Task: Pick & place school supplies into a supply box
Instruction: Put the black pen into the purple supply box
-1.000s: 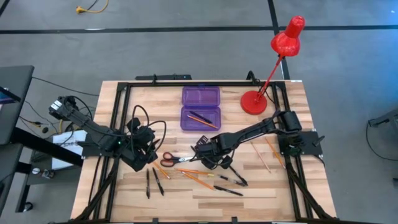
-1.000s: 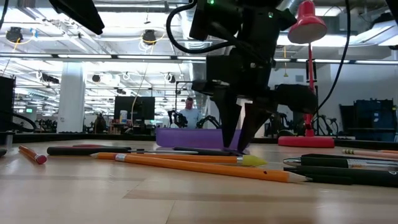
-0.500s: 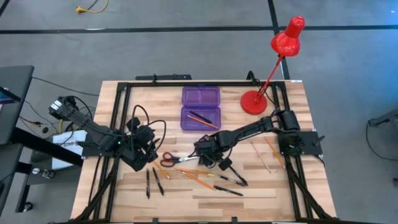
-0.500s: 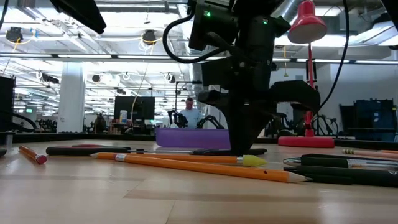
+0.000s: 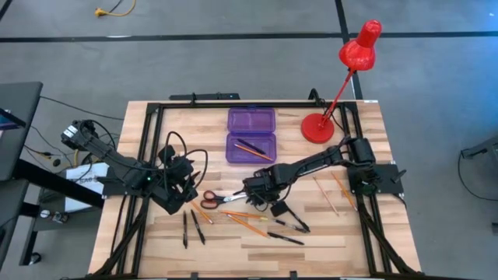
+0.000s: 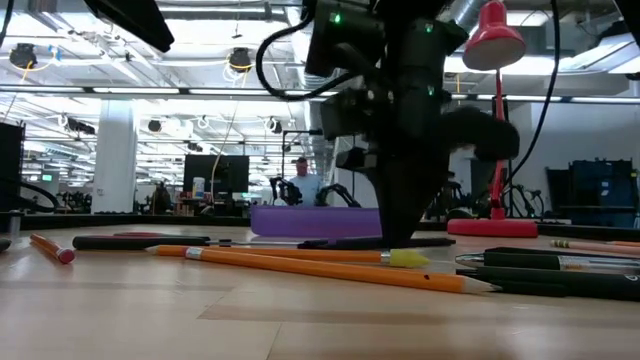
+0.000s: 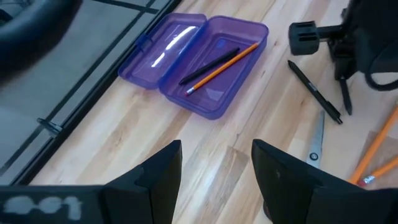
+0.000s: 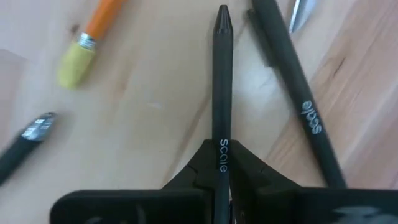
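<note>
The supply box (image 5: 250, 136) lies open at the table's far middle, and its nearer half holds a pencil and a black pen (image 7: 214, 65). Scissors (image 5: 218, 200), orange pencils (image 5: 243, 218) and black pens (image 5: 191, 228) lie loose on the near half of the table. My right gripper (image 5: 261, 194) points down among them, shut on a black pen (image 8: 222, 81). My left gripper (image 5: 180, 191) hangs open above the table to the left of the scissors, holding nothing (image 7: 214, 149). My right gripper pinches the black pen's barrel at its white lettering (image 8: 222, 154) between its two fingers. The fingers (image 6: 400, 215) come from above, pointing down, and lie across the pen. The pen (image 6: 340, 243) lies flat on the table.
A red desk lamp stands with its base (image 5: 317, 127) right of the box. A second black pen (image 8: 298, 93) and a pencil's eraser end (image 8: 76, 65) lie close beside the held pen. More pencils (image 5: 331, 194) lie toward the right edge. A black frame (image 5: 148, 155) borders the table.
My right gripper has rolled its wrist in place and shut its fingers on the black pen, which stays on the table.
</note>
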{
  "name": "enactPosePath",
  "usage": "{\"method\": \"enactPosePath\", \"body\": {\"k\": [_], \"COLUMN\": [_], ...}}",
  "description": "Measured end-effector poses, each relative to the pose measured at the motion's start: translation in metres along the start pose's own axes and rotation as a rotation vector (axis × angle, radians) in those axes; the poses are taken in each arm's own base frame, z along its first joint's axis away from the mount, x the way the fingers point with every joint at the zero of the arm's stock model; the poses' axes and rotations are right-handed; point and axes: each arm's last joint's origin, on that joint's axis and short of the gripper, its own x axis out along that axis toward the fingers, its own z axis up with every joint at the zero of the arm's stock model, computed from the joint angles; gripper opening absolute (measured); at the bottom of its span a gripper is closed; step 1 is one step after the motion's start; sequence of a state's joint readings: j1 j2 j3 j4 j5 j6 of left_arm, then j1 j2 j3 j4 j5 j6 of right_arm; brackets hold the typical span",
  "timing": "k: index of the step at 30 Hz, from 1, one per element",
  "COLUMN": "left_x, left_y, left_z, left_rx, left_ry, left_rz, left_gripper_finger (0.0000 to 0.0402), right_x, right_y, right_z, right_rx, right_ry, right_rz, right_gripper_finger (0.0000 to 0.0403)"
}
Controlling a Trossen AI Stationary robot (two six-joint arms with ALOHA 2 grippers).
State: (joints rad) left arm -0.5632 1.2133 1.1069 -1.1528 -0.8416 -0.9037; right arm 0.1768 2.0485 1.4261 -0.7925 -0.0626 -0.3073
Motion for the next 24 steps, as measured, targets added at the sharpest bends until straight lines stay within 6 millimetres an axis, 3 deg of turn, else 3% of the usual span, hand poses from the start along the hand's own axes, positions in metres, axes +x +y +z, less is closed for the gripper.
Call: {"method": "enactPosePath", "body": {"k": [11,17,24], "left_x": [0.0,0.0,0.0], "left_y": [0.001,0.001,0.001], "left_z": [0.001,0.001,0.001], "left_rx": [0.0,-0.005,-0.008], "left_ry": [-0.021,-0.021,-0.02], "left_rz": [0.021,0.022,0.021], "left_gripper_finger": [0.0185,0.0185,0.0185], "right_x": [-0.053,-0.075,-0.086], "right_y": [-0.009,-0.053,-0.123], "right_z": [0.002,-0.019,-0.045], "right_rx": [0.069,0.192,0.375], "right_ry": [-0.093,-0.119,-0.161], "right_rz": [-0.054,-0.143,-0.209], "right_gripper_finger": [0.0002,0.0001,0.0001]}}
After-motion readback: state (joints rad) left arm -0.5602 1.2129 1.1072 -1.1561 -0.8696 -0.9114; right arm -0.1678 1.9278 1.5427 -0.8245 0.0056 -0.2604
